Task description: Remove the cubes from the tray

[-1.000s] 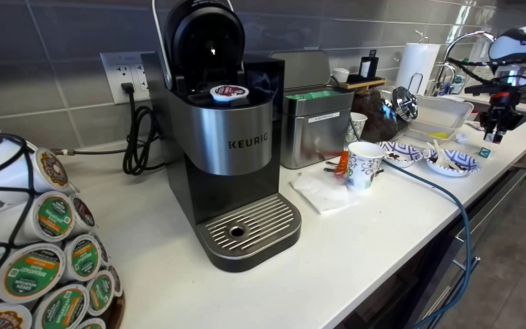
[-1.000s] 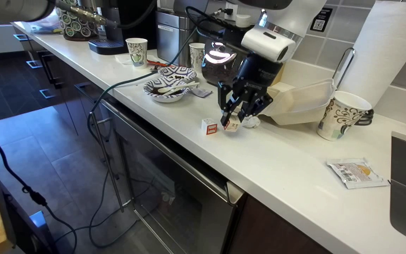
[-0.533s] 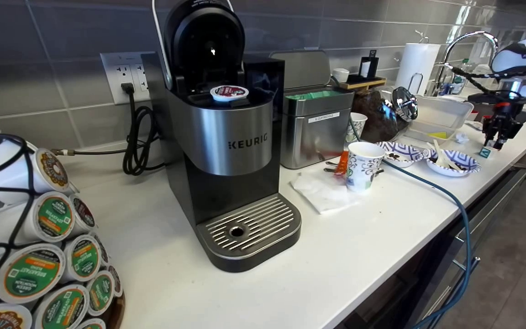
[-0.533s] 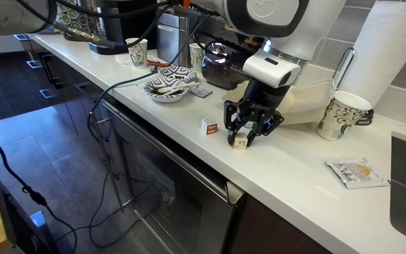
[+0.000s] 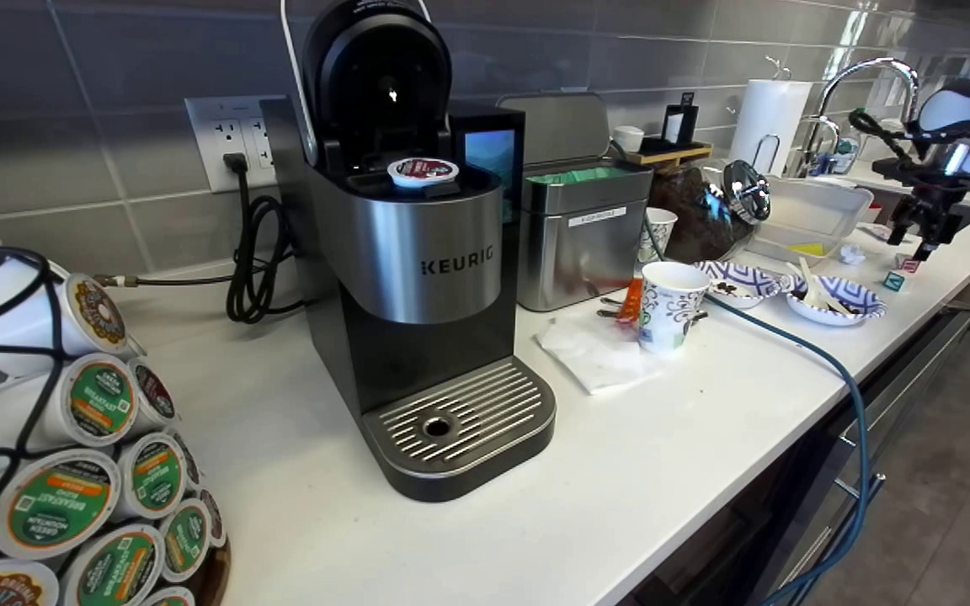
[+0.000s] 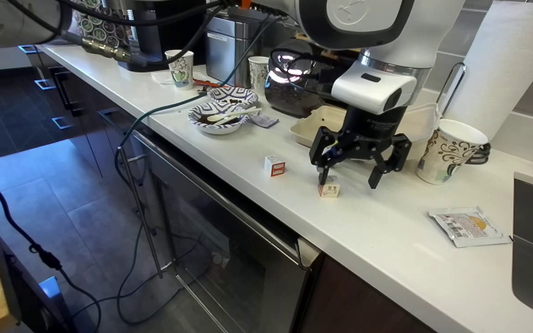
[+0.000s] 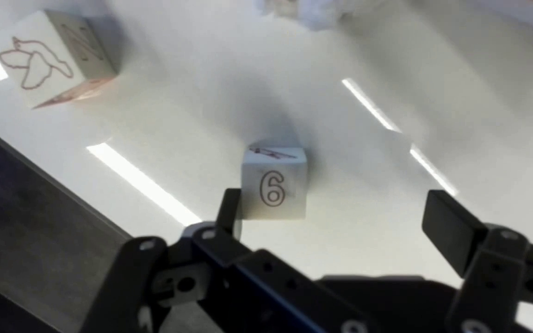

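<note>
Jaws are spread way apart right now, with the cube marked 6 (image 7: 274, 185) on the desk (image 6: 377, 226) right next to one jaw (can't tell if they're touching), and the other cube (image 6: 275, 166) sitting nearby, both outside the tan tray (image 6: 304, 133) in an exterior view.

The white tabletop (image 6: 387, 217) carries a cube marked 6 (image 7: 273, 192) and, near but apart from it, a second cube (image 6: 274, 166). Patterned bowls (image 6: 218, 130), a beige tray (image 6: 304, 137), paper cups (image 6: 449, 152), a coffee maker (image 5: 422, 257) and a flat packet (image 6: 470, 226) also rest there, as does a white scrap (image 5: 852, 254), seemingly crumpled paper.
</note>
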You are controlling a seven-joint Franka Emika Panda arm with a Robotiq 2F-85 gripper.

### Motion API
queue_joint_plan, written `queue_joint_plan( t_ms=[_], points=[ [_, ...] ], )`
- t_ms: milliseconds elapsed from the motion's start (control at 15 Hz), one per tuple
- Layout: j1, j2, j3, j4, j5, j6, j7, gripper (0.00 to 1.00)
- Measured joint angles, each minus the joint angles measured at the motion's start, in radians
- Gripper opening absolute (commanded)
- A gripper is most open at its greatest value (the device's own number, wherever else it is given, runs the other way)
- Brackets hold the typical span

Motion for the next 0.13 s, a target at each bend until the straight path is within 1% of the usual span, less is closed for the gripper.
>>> queue_joint_plan(
  t_ms=[133],
  points=[
    [-0.006,-0.006,0.014,0.001,0.004,0.076,-0.001,1.00]
  ],
)
